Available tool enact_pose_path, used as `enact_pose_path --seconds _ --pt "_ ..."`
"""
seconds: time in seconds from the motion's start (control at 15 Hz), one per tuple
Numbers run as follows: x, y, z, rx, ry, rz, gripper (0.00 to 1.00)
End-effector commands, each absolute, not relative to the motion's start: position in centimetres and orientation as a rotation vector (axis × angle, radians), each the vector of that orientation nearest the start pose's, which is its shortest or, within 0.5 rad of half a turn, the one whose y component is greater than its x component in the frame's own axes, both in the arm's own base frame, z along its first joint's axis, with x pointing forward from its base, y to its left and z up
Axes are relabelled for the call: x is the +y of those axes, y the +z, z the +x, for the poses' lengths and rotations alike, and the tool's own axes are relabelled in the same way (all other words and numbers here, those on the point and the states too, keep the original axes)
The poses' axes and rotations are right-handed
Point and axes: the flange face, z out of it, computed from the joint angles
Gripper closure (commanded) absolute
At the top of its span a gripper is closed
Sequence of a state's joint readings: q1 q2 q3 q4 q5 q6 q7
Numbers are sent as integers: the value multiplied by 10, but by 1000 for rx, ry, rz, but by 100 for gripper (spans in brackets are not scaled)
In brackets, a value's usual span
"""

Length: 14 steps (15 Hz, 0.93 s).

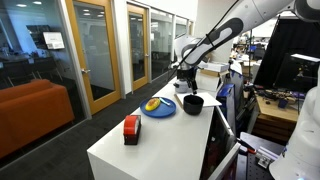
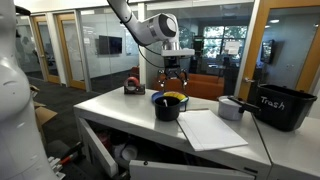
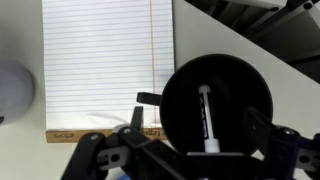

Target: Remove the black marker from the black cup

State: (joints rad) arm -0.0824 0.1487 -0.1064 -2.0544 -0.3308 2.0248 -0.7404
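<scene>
**Exterior view.** The pincer (image 1: pixel 186 82) hangs above the cup (image 1: pixel 192 103). The cup stands on the tabletop (image 1: pixel 150 145), just beside a blue plate (image 1: pixel 158 108). Count: one cup, one plate. The marker cannot be made out here.

**Exterior view.** The pincer (image 2: pixel 173 82) is directly over the cup (image 2: pixel 168 108), fingers apart. One notepad (image 2: pixel 210 128) lies beside the cup.

**Wrist view.** One marker (image 3: pixel 207 117) stands leaning in the cup (image 3: pixel 238 98). Its barrel reads pale, possibly from glare. The pincer (image 3: pixel 197 130) is spread wide and holds nothing.

**Handling (judgement).** The marker is light, rigid and smooth, and is likely to roll. Grip it mid-barrel, across its width. The cup is light and may slide if nudged.
</scene>
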Motion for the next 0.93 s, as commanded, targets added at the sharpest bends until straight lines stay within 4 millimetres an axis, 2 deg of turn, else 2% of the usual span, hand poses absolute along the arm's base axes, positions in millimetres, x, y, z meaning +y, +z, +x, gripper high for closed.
enact_pose_path --seconds 0.0,0.2,0.27,0.47,0.87 --pt "-115 361 532 -1264 469 -3046 0" --pt "-100 374 516 -1189 418 -3089 0" --pt "-107 365 531 -1218 468 -3059 0" --pt "-99 376 518 -1197 443 -3078 0" --pt "-100 374 516 -1194 447 -3076 0"
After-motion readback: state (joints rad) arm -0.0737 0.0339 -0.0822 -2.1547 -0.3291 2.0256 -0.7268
